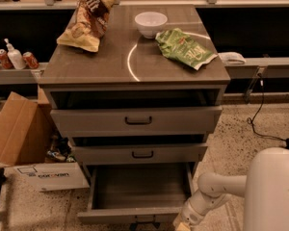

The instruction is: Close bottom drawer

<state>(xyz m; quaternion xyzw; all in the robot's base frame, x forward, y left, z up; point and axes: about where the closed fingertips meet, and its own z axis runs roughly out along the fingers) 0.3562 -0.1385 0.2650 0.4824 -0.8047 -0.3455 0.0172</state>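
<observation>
Narrow grey wood-grain bottom drawer (135, 189) stands pulled out. Your gripper (182, 224) sits by its front's right end. Its grip: cannot tell.

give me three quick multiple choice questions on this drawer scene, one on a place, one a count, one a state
1. Where is the gripper?
A) beside the cardboard box
B) low, by the front right corner of the bottom drawer
C) inside the top drawer

2. How many things lie on the cabinet top?
A) one
B) three
C) five

3. The bottom drawer is:
A) pulled out
B) shut flush
C) taken out of the cabinet

Answers:
1 B, the gripper sits at the picture's lower edge beside that corner.
2 B, a brown chip bag, a white bowl and a green bag.
3 A, its inside shows from above.
</observation>
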